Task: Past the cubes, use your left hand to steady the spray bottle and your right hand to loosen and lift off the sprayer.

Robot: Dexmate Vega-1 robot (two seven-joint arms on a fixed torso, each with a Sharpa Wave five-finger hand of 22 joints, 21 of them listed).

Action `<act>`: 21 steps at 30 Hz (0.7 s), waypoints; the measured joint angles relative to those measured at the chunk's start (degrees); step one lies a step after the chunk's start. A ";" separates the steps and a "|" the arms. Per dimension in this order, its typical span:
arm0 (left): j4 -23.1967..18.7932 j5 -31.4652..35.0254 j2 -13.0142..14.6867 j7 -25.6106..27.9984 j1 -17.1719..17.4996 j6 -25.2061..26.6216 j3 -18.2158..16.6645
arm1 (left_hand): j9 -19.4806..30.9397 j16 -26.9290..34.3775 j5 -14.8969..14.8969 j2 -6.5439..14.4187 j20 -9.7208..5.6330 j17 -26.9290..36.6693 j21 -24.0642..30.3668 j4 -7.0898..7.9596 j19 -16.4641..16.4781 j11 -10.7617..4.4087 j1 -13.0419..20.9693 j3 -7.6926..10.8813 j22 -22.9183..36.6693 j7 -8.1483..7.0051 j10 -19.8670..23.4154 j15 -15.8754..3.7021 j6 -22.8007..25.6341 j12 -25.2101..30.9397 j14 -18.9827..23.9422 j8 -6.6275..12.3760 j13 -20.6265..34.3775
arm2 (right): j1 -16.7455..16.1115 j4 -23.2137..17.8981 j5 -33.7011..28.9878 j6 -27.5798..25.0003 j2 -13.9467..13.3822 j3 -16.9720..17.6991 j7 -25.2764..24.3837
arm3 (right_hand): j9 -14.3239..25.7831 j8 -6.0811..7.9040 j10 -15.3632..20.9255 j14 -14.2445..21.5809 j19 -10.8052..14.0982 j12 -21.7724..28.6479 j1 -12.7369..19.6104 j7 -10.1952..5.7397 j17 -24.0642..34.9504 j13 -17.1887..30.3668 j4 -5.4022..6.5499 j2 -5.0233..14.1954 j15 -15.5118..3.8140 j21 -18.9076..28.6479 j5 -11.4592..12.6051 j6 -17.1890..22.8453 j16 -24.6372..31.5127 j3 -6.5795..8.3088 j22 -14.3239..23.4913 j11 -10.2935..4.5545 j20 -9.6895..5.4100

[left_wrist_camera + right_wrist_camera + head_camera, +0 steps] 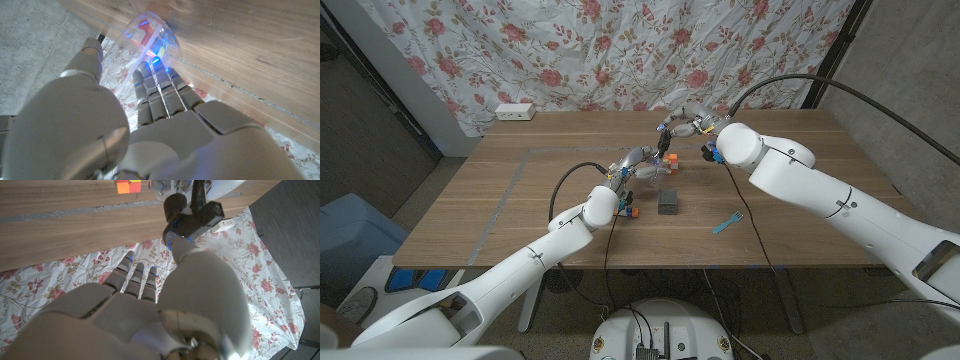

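Spanning the scene is the worktop [520, 200]; past the cubes [668, 200] the left hand [638, 165] grips the clear spray bottle [150, 42] – steadying seems done. The right hand [685, 125] hovers near the sprayer (grip unclear), so loosening remains.

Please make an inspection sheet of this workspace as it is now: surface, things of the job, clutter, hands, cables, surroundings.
Surface: brown wooden table, with faint line marks.
Job's things: clear plastic spray bottle; its sprayer is too small to judge.
Clutter: orange cube, dark grey cube, multicoloured cube, blue fork, white power strip at the far edge.
Hands: left hand holds the bottle in its fingers; right hand is close above, grip unclear.
Cables: black cables run along both arms.
Surroundings: floral curtain behind, blue bin to the left.
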 measured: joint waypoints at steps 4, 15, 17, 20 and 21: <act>0.00 -0.02 -0.01 0.00 -0.01 0.06 0.02 | 0.00 0.00 0.00 0.00 0.00 0.00 0.00 0.00 0.00 0.18 0.00 0.00 0.00 0.00 0.21 0.00 0.00 0.00 0.00 -0.05 0.00 | -0.07 0.07 0.09 0.48 -0.22 0.33 0.19 | -0.20 -0.42 -0.37 -0.41 -0.19 0.00 0.51 0.00 0.22 0.00 0.05 -0.51 0.41 0.00 0.00 -0.62 0.00 -0.27 0.00 0.00 0.19; -0.17 -0.08 0.06 0.29 0.08 0.29 0.02 | 0.00 -0.40 0.00 0.00 0.00 0.00 0.00 -0.23 0.00 0.00 0.00 0.23 0.00 0.00 0.39 0.00 0.00 -0.06 0.00 0.12 0.00 | -0.36 -0.91 0.10 0.38 -1.21 1.40 0.26 | -0.87 -2.03 -1.50 -1.04 -0.90 -0.21 1.19 0.06 0.53 0.00 0.31 0.17 0.41 0.00 0.00 -3.54 -0.23 -1.11 -0.01 -0.10 0.28; -0.17 -0.08 0.06 0.34 0.08 0.29 0.02 | 0.00 -0.40 0.00 0.00 0.00 0.00 0.00 -0.23 0.00 0.00 0.00 0.23 0.00 0.00 0.39 0.00 0.00 -0.07 0.00 0.12 0.00 | -0.37 -1.10 0.10 0.38 -1.35 1.54 0.26 | -1.00 -2.60 -1.50 -1.04 -0.90 -0.21 1.16 -0.06 0.53 0.00 0.72 0.17 0.41 0.00 0.00 -4.16 -0.23 -1.54 -0.01 -0.10 0.28; -0.39 -0.08 0.11 0.41 0.21 0.30 -0.03 | 0.00 -0.40 0.00 0.00 0.00 -0.01 0.00 -0.23 0.00 0.00 0.00 0.23 0.00 0.00 0.39 0.00 0.00 -0.17 0.00 0.12 -0.01 | -0.51 -1.50 0.09 -0.33 -1.64 2.01 0.33 | -1.38 -3.42 -1.85 -0.80 -0.44 -0.21 -0.81 -0.01 0.71 0.00 1.37 -0.36 0.64 0.22 0.00 -5.55 0.00 -2.66 -0.01 0.25 0.70; -0.48 -0.08 0.15 0.43 0.26 0.31 -0.07 | 0.00 -0.40 0.00 0.00 0.00 -0.01 0.00 -0.23 0.00 0.00 0.00 0.23 0.00 0.00 0.39 0.00 0.00 -0.17 0.00 0.12 -0.01 | -0.59 -1.67 0.14 -0.53 -1.76 2.17 0.33 | -1.50 -3.60 -1.91 -0.58 -0.04 -0.21 -1.43 0.00 0.79 0.00 1.63 -0.60 0.86 0.22 0.00 -5.53 0.00 -3.11 -0.01 0.30 1.08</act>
